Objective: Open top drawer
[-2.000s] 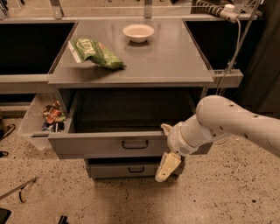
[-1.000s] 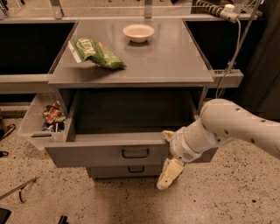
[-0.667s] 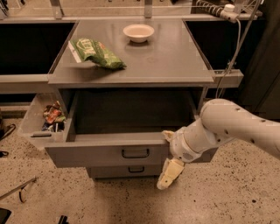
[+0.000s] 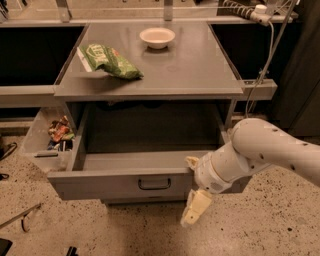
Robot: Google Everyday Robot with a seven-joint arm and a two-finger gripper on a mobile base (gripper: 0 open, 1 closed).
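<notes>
The top drawer (image 4: 125, 184) is pulled well out from under the grey table. Its wide grey front carries a small black bar handle (image 4: 154, 184), and its shallow grey tray (image 4: 145, 161) shows bare inside. My gripper (image 4: 194, 185) is at the right end of the drawer front, at the end of the white arm (image 4: 270, 150). One cream finger (image 4: 191, 161) rests at the front's top rim. The other finger (image 4: 196, 206) hangs below the front, well apart from the first. The lower drawers are hidden beneath the top one.
On the tabletop (image 4: 190, 65) lie a green snack bag (image 4: 107, 60) and a white bowl (image 4: 157, 37). A clear side bin with snacks (image 4: 50, 137) hangs at the left. A power strip and cable (image 4: 260, 15) run down at the right. The floor is speckled.
The drawer has slid farther out toward the camera. My gripper and arm have moved forward with its right end.
</notes>
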